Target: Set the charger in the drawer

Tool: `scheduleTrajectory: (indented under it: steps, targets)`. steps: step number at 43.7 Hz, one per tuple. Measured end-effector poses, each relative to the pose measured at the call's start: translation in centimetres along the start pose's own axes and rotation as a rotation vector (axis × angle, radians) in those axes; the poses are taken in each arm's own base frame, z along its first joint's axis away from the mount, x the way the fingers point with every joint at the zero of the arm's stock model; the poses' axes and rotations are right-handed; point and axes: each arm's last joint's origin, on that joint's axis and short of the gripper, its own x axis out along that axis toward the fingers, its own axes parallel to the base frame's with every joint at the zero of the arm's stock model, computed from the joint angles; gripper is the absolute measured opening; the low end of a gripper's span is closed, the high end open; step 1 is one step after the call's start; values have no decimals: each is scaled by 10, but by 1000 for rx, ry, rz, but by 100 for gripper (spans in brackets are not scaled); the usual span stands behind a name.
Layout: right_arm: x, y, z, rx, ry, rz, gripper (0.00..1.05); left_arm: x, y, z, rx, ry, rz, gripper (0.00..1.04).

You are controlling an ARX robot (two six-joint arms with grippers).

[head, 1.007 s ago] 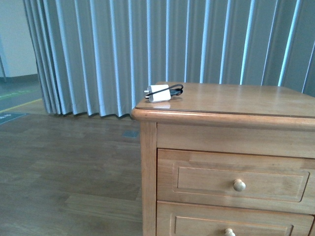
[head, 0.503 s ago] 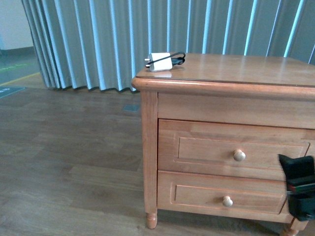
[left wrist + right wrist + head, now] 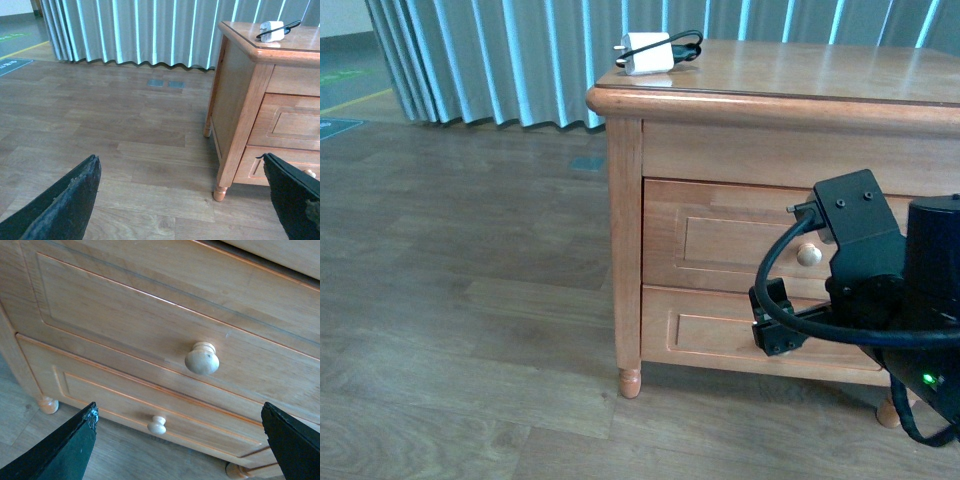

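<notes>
**Closing in on shut drawer (image 3: pixel 740 235), charger (image 3: pixel 648 52) untouched**

Swung right gripper (image 3: pixel 178 410) in front of the upper drawer within the last second. Spread wide, empty, lined up on knob (image 3: pixel 202 358), not touching. Left charger on cabinet top (image 3: pixel 820 70), front left corner. Keeping left gripper (image 3: pixel 180 159) wide open, empty, above floor (image 3: pixel 125 125). Probably means pulling the drawer open first, fetching charger after

No writing, brand or number can be read anywhere. A green floor marking (image 3: pixel 338 127) at nine o'clock in the front view is too blurred to show any lettering.
</notes>
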Motion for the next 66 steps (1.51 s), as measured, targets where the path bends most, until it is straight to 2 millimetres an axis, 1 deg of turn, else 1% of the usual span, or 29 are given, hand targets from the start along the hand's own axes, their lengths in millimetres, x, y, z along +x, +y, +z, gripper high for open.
scheduleTrajectory:
  steps: [8,12,18,28,50,65,66]
  targets:
    - [27,-4,-1,17,-4,-63,96,0,0,0,0,0,0,99]
    - [44,-11,-4,53,14,-129,96,0,0,0,0,0,0,99]
    - [54,-18,-3,91,22,-173,96,0,0,0,0,0,0,99]
    - [62,-14,-1,122,23,-174,96,0,0,0,0,0,0,99]
    - [67,-1,0,141,28,-159,96,0,0,0,0,0,0,99]
    - [67,2,1,145,24,-152,96,0,0,0,0,0,0,99]
    - [67,2,1,146,24,-152,95,0,0,0,0,0,0,99]
